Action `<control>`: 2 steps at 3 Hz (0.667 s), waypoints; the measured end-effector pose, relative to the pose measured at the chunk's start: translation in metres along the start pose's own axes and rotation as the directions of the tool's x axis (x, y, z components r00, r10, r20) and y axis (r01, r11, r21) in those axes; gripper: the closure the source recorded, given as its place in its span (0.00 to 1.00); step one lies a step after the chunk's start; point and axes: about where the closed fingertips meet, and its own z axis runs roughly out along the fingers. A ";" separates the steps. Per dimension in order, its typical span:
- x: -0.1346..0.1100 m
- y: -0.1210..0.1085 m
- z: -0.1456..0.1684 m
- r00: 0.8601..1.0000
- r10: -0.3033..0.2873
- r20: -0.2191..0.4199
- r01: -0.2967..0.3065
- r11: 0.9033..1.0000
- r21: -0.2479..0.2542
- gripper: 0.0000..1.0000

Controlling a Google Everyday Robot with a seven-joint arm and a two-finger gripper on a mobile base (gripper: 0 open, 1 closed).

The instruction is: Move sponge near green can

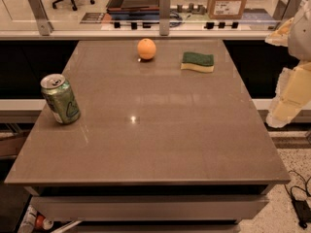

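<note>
The sponge [198, 61], dark green on top with a pale yellow base, lies flat on the far right part of the brown table [160, 130]. The green can [60, 99] stands near the table's left edge, leaning slightly, with its silver top and pull tab showing. My gripper [289, 98] is the pale cream part of the arm at the right edge of the view. It hangs beyond the table's right side, well to the right of the sponge and nearer to me, and touches nothing.
An orange fruit [146, 49] sits on the far part of the table, left of the sponge. Behind the table runs a counter with metal posts [164, 12], a tray and a cardboard box [226, 0]. Cables lie on the floor at the lower right [299, 198].
</note>
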 end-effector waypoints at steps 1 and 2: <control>-0.007 -0.025 0.004 0.997 0.002 0.077 -0.003 1.000 0.008 0.00; -0.015 -0.070 0.009 0.977 0.010 0.214 -0.015 1.000 0.023 0.00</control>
